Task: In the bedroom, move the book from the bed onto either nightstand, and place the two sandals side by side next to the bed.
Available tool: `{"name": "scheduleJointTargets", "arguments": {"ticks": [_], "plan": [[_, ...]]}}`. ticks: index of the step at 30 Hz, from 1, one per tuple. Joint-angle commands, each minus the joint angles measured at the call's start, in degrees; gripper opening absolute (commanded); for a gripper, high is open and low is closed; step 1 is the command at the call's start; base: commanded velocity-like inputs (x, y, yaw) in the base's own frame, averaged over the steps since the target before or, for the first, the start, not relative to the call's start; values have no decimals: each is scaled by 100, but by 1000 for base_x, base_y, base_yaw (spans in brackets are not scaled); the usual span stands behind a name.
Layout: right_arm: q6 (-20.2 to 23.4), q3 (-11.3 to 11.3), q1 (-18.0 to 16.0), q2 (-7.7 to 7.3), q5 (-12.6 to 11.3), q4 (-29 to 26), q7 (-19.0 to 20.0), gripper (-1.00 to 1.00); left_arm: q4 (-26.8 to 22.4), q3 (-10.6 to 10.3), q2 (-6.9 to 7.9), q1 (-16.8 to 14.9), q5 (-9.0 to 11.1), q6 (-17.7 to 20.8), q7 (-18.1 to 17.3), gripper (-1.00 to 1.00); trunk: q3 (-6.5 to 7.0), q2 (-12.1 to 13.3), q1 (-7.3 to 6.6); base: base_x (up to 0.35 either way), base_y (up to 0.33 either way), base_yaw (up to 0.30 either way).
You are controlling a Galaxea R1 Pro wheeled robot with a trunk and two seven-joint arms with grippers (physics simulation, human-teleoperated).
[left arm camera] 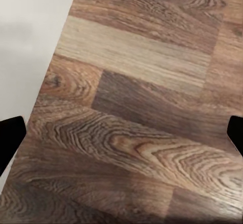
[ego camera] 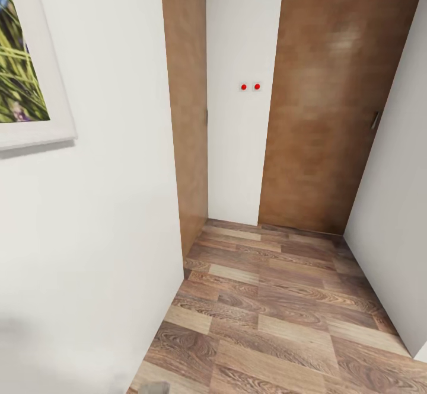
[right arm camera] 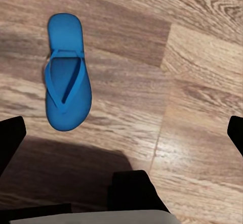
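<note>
One bright blue sandal [right arm camera: 66,72] lies flat on the wood-plank floor [right arm camera: 197,82] in the right wrist view. My right gripper [right arm camera: 123,138] hovers above the floor just beside it, open, with its black fingertips [right arm camera: 10,143] far apart and nothing between them. My left gripper [left arm camera: 122,137] is also open over bare planks [left arm camera: 142,62], close to a white wall [left arm camera: 25,32]. The book, the bed and the nightstand are out of view.
The head view faces a narrow corner: a white wall with a framed plant picture [ego camera: 24,56] at left, brown wooden doors [ego camera: 338,103] ahead, a white panel with two red dots [ego camera: 249,86] between them, and a white wall [ego camera: 397,204] at right. A dark shape [right arm camera: 134,191] sits near the sandal.
</note>
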Motion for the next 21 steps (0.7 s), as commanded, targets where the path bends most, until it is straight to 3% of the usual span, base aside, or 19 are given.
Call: {"name": "scheduleJointTargets", "arguments": {"ticks": [1, 3, 4, 9, 15, 21], "plan": [[-5, 40, -4, -3, 2, 6, -36, 100, -261, -6, -8, -11, -2, 244, 50, 100, -6, -2, -1, 0, 0, 0], [-5, 40, -4, -5, 2, 6, -36, 100, -898, -10, -14, -13, -2, 786, 88, 100, -6, -2, -1, 0, 0, 0], [-5, 40, -4, -5, 2, 6, -36, 100, -898, -10, -14, -13, -2, 786, 88, 100, -6, -2, -1, 0, 0, 0], [-5, 36, -4, -11, 2, 6, -36, 100, -2524, -26, -19, -6, -11, 2046, 135, 100, -6, -2, -1, 0, 0, 0], [-9, 33, -4, -15, 5, -3, -36, 100, -3322, -101, -18, -8, 0, 2714, 154, 100, -6, -2, -1, 0, 0, 0], [-153, 23, -4, -18, 9, -50, -37, 100, -3545, -156, -15, -8, 13, 2912, 170, 100, -6, -2, -1, 0, 0, 0]]}}
